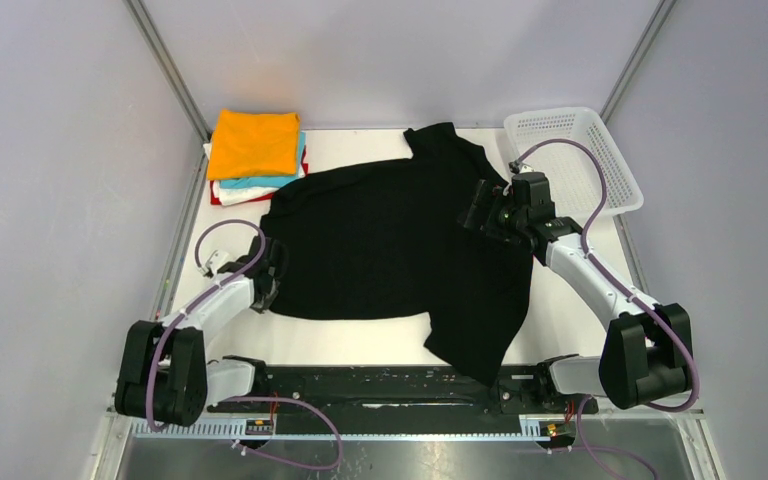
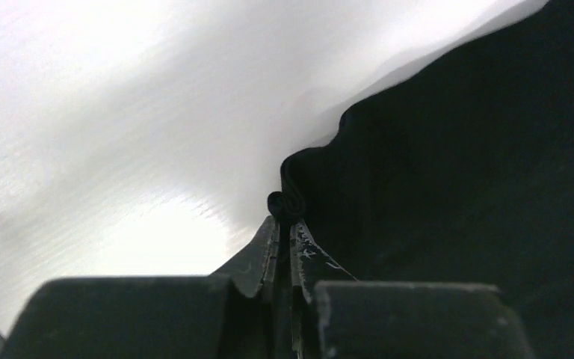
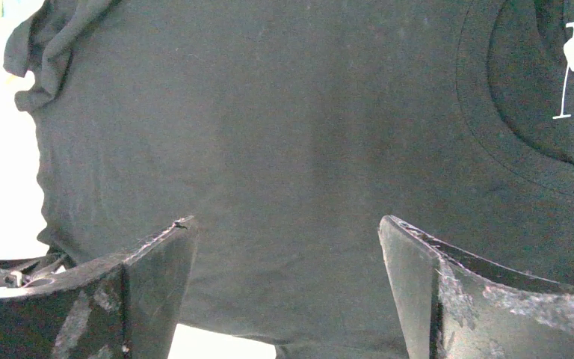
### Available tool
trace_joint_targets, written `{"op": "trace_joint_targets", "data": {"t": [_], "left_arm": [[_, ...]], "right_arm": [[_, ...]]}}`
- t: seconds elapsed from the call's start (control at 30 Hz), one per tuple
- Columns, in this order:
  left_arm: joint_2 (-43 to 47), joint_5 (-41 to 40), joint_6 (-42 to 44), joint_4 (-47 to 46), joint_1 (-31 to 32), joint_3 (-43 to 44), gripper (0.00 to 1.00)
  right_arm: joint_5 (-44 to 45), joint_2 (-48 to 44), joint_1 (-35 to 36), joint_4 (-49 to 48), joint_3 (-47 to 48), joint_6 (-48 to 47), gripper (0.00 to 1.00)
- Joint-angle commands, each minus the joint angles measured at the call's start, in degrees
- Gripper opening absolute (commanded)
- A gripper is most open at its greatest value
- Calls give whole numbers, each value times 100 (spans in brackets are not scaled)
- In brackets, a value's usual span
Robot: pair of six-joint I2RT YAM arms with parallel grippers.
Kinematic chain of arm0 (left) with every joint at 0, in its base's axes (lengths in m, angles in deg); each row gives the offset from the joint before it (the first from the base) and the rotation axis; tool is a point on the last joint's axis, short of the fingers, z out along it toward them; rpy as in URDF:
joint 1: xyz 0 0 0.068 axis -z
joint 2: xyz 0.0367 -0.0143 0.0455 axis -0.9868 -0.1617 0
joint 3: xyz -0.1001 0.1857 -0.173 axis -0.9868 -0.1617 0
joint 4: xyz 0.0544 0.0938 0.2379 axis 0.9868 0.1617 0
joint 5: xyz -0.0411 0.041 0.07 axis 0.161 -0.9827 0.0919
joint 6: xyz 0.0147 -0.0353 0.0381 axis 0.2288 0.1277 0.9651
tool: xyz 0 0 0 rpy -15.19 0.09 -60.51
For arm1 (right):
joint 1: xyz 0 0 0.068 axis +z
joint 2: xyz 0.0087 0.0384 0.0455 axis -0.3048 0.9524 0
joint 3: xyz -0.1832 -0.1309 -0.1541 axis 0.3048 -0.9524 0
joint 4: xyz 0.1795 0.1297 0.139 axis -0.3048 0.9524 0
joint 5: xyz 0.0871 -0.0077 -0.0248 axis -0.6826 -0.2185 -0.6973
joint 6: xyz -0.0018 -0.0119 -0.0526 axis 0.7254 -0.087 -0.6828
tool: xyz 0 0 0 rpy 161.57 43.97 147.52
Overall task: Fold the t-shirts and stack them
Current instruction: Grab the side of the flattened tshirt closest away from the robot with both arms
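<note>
A large black t-shirt [image 1: 390,240] lies spread across the table's middle. My left gripper [image 1: 272,272] is shut on the shirt's left edge; in the left wrist view the jaws [image 2: 285,224] pinch a rolled bit of black hem [image 2: 285,200]. My right gripper [image 1: 480,212] hovers open and empty over the shirt's right part; the right wrist view shows its fingers [image 3: 157,262] wide apart above black cloth [image 3: 284,134], the collar [image 3: 538,112] at upper right. Folded shirts are stacked at the back left, an orange one [image 1: 254,142] on top, with turquoise [image 1: 290,180], white and red edges under it.
A white plastic mesh basket [image 1: 575,155] stands at the back right, just behind my right arm. Bare white table [image 1: 355,340] shows in front of the shirt. Grey walls with metal posts enclose the table on three sides.
</note>
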Motion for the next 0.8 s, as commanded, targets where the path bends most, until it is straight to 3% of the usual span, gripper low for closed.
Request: {"op": "trace_joint_targets", "data": {"t": [0.0, 0.17, 0.3, 0.47, 0.63, 0.77], "left_arm": [[-432, 281, 169, -387, -275, 26, 0], [-127, 291, 392, -420, -292, 8, 0], [390, 175, 625, -436, -300, -102, 0], [894, 276, 958, -583, -333, -201, 0], [1234, 385, 1130, -640, -335, -301, 0], [1486, 411, 1163, -554, -343, -398, 0]], "right_arm": [[-162, -48, -33, 75, 260, -80, 99], [-258, -279, 30, 542, 148, -81, 98], [324, -501, 425, 1431, 71, -224, 98], [865, -721, 1760, 2457, -174, -219, 95], [1076, -773, 3081, 3522, -784, 113, 80], [1041, -791, 3606, 3778, -1214, 455, 73]]}}
